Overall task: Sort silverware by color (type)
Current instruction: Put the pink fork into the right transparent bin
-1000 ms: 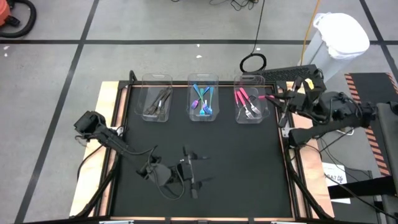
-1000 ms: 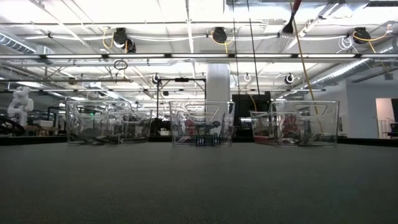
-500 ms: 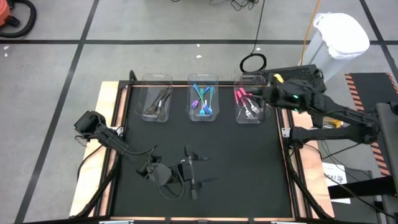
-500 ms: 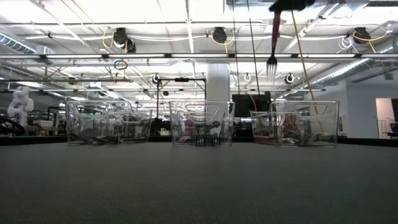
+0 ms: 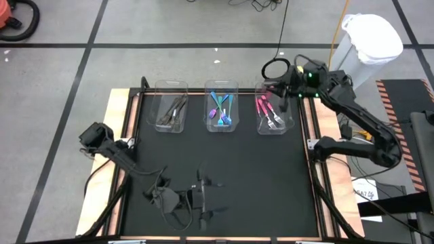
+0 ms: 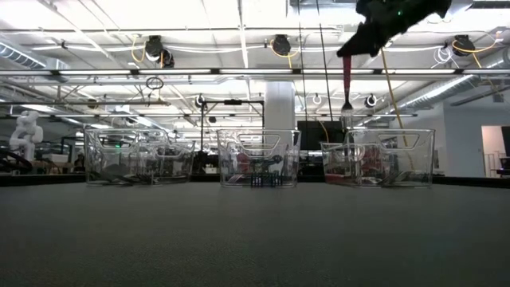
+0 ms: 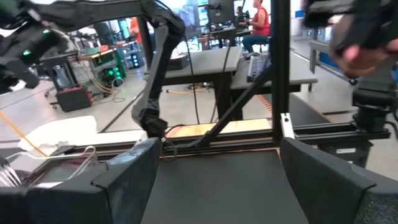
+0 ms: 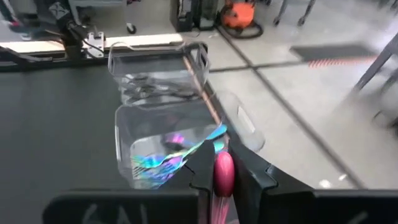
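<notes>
The table [image 5: 224, 163] carries a black mat bordered by a light wooden frame. It stands on a grey floor [image 5: 68, 74] marked out in large squares by dark lines. A white bin [image 5: 371, 37] stands beyond the table's right far corner, and an orange vacuum cleaner [image 8: 239, 14] sits on the floor farther off. The low view shows an open industrial hall: a white column [image 6: 280, 104], exposed ceiling pipes and ducts, and bright overhead lighting. Dark workbenches [image 7: 211, 62] stand in the room.

Bright, even ceiling light (soft shadows); right wrist view motion-blurred.
</notes>
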You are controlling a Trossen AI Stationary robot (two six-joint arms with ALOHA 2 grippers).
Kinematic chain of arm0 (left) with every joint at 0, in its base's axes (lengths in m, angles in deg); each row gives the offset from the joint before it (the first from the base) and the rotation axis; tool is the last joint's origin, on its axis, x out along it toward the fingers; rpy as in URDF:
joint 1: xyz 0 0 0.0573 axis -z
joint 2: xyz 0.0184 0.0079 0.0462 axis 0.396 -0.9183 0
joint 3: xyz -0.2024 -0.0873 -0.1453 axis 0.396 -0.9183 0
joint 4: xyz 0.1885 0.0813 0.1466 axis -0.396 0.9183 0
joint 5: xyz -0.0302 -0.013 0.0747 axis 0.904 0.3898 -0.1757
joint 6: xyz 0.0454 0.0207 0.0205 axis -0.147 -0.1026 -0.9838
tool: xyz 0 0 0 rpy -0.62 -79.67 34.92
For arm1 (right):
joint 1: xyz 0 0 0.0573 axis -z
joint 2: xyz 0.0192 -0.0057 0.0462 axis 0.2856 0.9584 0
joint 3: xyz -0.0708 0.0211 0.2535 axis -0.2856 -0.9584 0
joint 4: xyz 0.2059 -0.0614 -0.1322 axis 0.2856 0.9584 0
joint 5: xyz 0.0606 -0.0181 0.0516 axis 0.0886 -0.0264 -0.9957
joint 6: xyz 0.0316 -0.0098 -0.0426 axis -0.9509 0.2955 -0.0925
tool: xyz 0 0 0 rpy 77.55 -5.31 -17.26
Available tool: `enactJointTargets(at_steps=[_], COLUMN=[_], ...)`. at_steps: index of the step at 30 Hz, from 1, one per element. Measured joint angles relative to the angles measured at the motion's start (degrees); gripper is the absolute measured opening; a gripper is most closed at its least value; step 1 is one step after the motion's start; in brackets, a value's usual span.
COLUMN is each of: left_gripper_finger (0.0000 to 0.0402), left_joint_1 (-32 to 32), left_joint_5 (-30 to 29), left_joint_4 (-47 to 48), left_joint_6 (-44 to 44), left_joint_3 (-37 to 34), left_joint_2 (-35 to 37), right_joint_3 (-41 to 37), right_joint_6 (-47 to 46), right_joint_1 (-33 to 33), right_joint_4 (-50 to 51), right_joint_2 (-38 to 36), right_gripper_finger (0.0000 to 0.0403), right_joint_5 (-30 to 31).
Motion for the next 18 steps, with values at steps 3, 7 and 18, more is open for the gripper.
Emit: enactJointTargets(at_steps=[3,7,18], left_gripper_finger=[0.0334,0.0334,0.0334], left_joint_1=[0.7,0.9,1.2], left_joint_5=[0.0,0.0,-0.3], left_joint_4=[0.0,0.0,0.0], left_joint_6=[0.4,1.6,2.8], left_joint_3=[0.0,0.0,0.0], left_joint_2=[0.0,0.0,0.0], right_joint_3=[0.0,0.0,0.0], right_joint_6=[-0.4,-0.4,0.5], right_joint_1=[4.4,7.9,10.7], right_joint_4=[1.4,2.4,8.3], right_joint_2=[2.7,6.7,17.0], right_gripper_finger=[0.0026,0.0026,0.0035], right_joint_5=[-5.3,-8.3,-16.0])
